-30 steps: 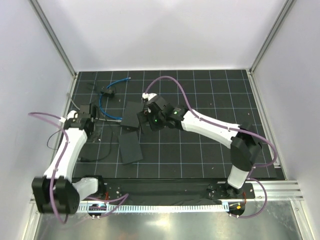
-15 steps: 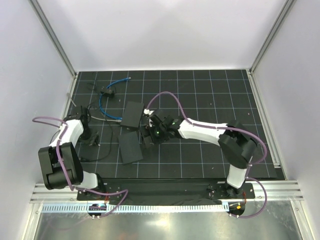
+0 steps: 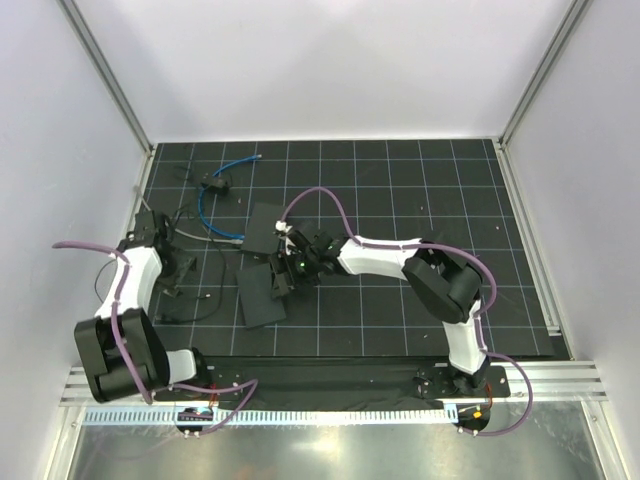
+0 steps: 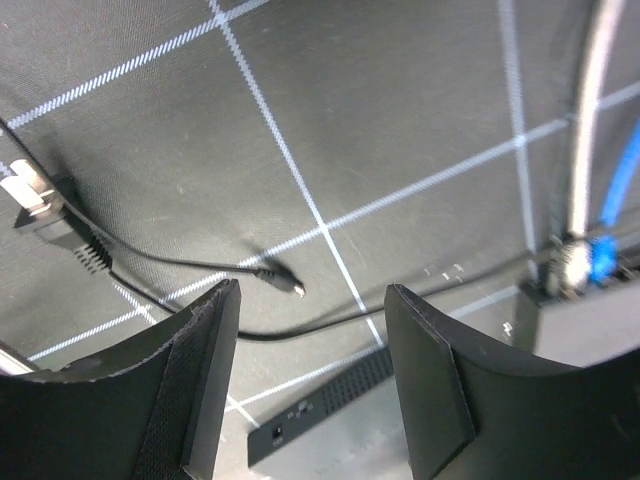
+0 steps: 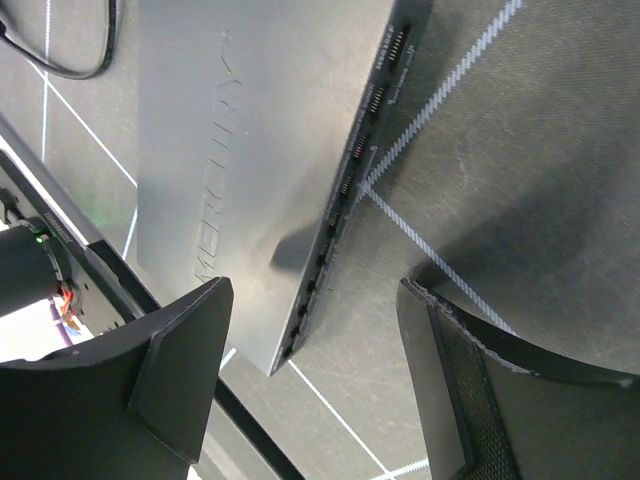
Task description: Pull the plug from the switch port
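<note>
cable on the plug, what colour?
Bright blue. The cable shows best in the left wrist view, at the right edge.

Counting two arms, the left arm (image 3: 130, 290) and the right arm (image 3: 385, 255), each carrying one pincer: left pincer (image 4: 310, 330), right pincer (image 5: 315, 330). Lying on the surface (image 3: 420, 180): two flat black boxes, one compact box (image 3: 265, 228) and one wider slab (image 3: 258, 297), plus one small black adapter (image 3: 215, 184). Trailing across the grid: three loose leads, namely one blue cable (image 3: 203, 205), one grey cable (image 4: 590, 120) and one thin black wire (image 4: 170, 262).
</note>
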Tool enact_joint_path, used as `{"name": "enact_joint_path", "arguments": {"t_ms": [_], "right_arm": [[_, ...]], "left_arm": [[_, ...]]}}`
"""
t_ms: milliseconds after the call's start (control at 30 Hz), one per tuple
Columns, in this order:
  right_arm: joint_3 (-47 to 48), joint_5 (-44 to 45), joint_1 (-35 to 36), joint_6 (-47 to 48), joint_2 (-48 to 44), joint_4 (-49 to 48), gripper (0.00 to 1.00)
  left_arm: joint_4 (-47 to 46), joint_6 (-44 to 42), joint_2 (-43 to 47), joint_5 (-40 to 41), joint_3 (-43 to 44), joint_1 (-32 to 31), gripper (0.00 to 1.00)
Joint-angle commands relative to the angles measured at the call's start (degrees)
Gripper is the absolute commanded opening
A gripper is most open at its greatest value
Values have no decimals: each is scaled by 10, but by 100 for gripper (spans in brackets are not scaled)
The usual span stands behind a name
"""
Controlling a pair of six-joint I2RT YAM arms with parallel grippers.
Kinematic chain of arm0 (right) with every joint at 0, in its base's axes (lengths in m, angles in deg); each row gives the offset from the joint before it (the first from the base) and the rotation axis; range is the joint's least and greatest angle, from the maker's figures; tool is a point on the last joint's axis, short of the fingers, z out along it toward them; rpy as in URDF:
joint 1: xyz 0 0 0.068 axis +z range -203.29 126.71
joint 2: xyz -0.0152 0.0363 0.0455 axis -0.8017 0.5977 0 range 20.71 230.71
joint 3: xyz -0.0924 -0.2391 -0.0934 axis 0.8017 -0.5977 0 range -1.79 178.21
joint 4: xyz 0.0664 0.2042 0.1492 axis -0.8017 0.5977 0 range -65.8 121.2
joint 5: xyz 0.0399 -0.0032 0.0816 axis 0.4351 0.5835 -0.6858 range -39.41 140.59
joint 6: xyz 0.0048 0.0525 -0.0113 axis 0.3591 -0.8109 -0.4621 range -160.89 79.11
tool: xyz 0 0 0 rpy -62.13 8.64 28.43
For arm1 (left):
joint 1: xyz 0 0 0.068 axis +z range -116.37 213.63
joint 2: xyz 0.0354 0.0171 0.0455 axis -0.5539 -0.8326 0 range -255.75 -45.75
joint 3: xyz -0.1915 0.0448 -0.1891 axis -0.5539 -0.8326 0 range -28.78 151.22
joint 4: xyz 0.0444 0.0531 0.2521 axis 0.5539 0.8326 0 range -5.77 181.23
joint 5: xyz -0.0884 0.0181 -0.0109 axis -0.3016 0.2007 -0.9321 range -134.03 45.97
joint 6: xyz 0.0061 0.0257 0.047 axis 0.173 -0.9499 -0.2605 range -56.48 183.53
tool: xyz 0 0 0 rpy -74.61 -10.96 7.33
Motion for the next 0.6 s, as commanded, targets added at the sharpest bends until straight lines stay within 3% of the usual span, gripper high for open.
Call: {"name": "enact_joint_path", "arguments": {"t_ms": [0, 167, 267, 367, 400, 567], "right_arm": [[17, -11, 11, -21, 12, -15, 74], [12, -6, 31, -43, 10, -28, 72], [4, 22, 35, -48, 1, -20, 72], [-12, 51, 35, -45, -21, -15, 72], [-11, 57, 35, -35, -24, -10, 72], [34, 68, 21, 16, -17, 48, 72]], "left_arm": [[16, -21, 47, -6, 26, 4, 64], [-2, -48, 97, -38, 38, 4, 61], [-17, -56, 120, -103, 33, 3, 54], [-19, -23, 148, -153, -8, -10, 38], [-26, -10, 159, -159, -24, -20, 28], [-17, 39, 214, -108, -98, -122, 11]]}}
